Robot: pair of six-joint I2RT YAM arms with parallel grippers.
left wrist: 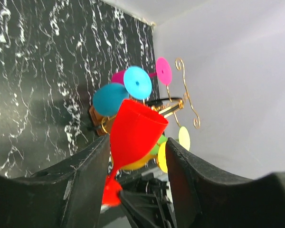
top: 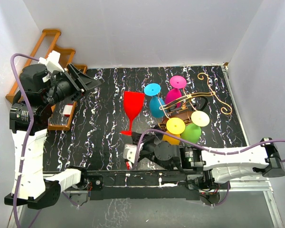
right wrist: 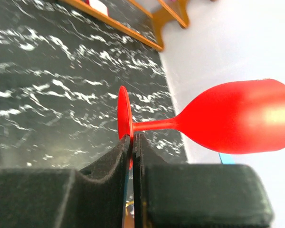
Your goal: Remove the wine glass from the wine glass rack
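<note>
While the right hand (right wrist: 132, 138) is pinching the foot of the red wine glass (top: 133, 107), sideways in the air above the tabletop (top: 99, 118) beside the rack (top: 182, 116), the left hand (top: 88, 78) is hanging open; the glass is looking light, tippy, stem-friendly.

Five wine glasses: one red glass (top: 133, 107) held above mid-table, and four on the rack at its three o'clock, namely one cyan glass (top: 156, 107), one magenta glass (top: 173, 97), one yellow glass (top: 175, 126) and one green glass (top: 192, 133). One wine glass rack (top: 180, 115). One stepped wooden shelf (top: 52, 52) at ten o'clock. Two arms: left arm (top: 28, 152) and right arm (top: 232, 159).
</note>
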